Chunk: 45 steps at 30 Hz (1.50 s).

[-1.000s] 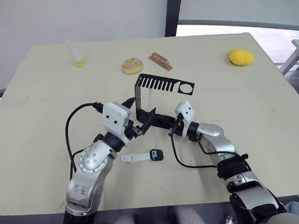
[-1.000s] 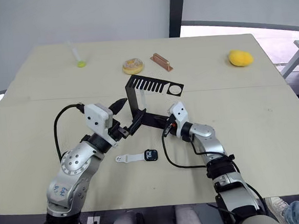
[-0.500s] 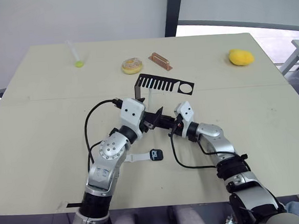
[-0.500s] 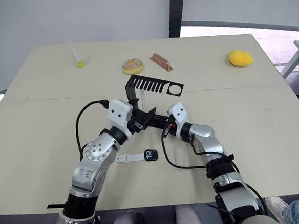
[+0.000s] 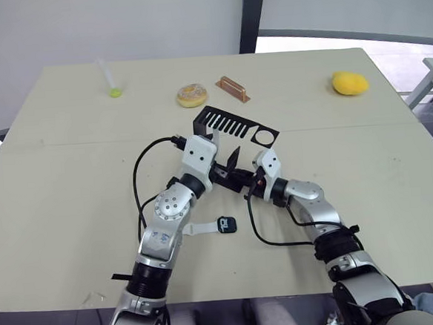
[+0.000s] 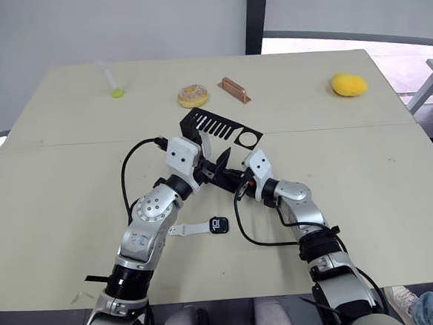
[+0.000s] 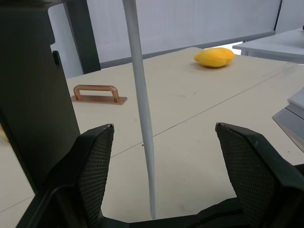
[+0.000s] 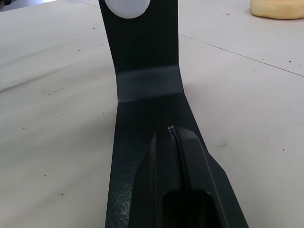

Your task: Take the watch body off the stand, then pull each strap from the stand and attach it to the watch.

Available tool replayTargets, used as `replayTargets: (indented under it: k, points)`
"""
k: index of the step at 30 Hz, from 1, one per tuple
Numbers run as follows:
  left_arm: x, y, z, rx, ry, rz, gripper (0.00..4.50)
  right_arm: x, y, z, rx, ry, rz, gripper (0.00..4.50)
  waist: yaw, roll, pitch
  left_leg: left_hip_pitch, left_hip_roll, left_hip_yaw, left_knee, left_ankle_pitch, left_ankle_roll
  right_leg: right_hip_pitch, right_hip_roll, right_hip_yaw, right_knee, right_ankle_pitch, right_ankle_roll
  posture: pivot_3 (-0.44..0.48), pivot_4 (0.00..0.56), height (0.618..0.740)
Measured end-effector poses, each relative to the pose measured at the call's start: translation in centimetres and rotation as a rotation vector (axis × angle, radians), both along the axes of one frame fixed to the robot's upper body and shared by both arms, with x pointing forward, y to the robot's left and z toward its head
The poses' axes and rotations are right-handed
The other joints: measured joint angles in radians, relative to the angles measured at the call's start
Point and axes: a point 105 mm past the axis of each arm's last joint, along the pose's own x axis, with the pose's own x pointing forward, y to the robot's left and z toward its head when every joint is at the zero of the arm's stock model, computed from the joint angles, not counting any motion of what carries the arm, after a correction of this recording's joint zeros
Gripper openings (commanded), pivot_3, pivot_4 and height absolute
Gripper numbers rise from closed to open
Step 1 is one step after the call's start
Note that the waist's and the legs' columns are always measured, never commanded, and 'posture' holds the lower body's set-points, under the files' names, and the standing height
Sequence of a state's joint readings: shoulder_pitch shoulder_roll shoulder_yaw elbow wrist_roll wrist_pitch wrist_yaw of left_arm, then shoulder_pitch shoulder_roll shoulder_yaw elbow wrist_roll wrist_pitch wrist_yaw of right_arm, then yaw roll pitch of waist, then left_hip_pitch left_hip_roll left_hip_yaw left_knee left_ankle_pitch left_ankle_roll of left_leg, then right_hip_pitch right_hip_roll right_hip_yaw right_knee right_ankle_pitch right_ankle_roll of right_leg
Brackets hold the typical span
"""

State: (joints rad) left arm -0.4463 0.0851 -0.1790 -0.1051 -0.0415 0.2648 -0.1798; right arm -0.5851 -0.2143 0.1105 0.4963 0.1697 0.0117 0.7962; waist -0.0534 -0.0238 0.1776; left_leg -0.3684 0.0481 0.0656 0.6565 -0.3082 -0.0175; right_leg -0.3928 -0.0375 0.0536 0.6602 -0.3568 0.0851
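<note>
While the table (image 5: 68,165) has a few odds and ends along its far edge, what matters sits mid-table: the stand (image 6: 221,125), with its slotted arm pointing right. The right gripper (image 6: 242,181) has its fingers pressed together flat on the stand's base, pinning it down by the look of it. The left gripper (image 7: 152,156) is spread wide, and the hanging strap (image 7: 141,104) runs straight up and down between its fingers, touching neither pad, so the left arm is clearly the one placed to grab it. The watch body (image 6: 219,224) lies nearer, with the other strap (image 6: 188,228) already on its left side.
</note>
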Motion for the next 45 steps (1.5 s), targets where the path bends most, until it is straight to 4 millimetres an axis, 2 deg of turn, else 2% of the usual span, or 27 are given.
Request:
replayTargets:
  k: [11,26,29,33,35,45]
  points:
    - [-0.2,0.0,-0.6,0.004,0.016,-0.007,3.71,-2.0,0.2,-0.2,0.033,0.001,0.058,0.0,0.003,0.0,0.0,-0.001,0.0,0.0,0.0,0.0,0.0,0.0,0.0,0.0,-0.001,0.0,0.0,0.0,0.15,0.74]
    - [-0.2,-0.4,-0.2,0.009,0.002,-0.027,3.71,-1.0,0.3,-0.2,0.036,0.009,0.0,0.0,0.001,0.0,0.0,0.0,0.0,0.0,0.0,0.0,0.0,0.0,0.0,0.0,0.0,0.0,0.0,0.0,0.15,0.74]
    - [0.0,-0.5,0.1,0.007,-0.011,-0.023,2.89,-1.1,0.4,-0.3,0.015,0.004,0.006,0.0,0.003,0.0,0.0,0.0,0.0,0.0,0.0,0.0,0.0,0.0,0.0,0.0,0.0,0.0,0.0,0.0,0.15,0.74]
    - [0.3,-0.5,0.0,0.003,-0.007,-0.011,1.16,-1.2,0.4,-0.4,0.002,0.0,0.008,0.0,0.005,-0.001,0.0,0.0,0.0,0.0,0.0,0.0,0.0,0.0,0.0,0.0,0.0,0.0,0.0,0.0,0.15,0.74]
    - [0.4,-0.4,-0.1,0.005,-0.007,-0.006,0.12,-1.3,0.3,-0.5,0.002,0.0,0.007,0.0,0.006,-0.001,0.0,0.0,0.0,0.0,0.0,0.0,0.0,0.0,0.0,0.0,0.0,0.0,0.0,0.0,0.15,0.74]
    - [0.2,-0.4,0.3,-0.001,-0.028,-0.006,0.05,-1.3,0.3,-0.6,-0.01,0.0,-0.001,0.0,0.011,-0.001,-0.001,0.0,0.0,0.0,0.0,0.0,0.0,0.0,0.0,0.0,-0.001,0.0,0.0,0.0,0.15,0.74]
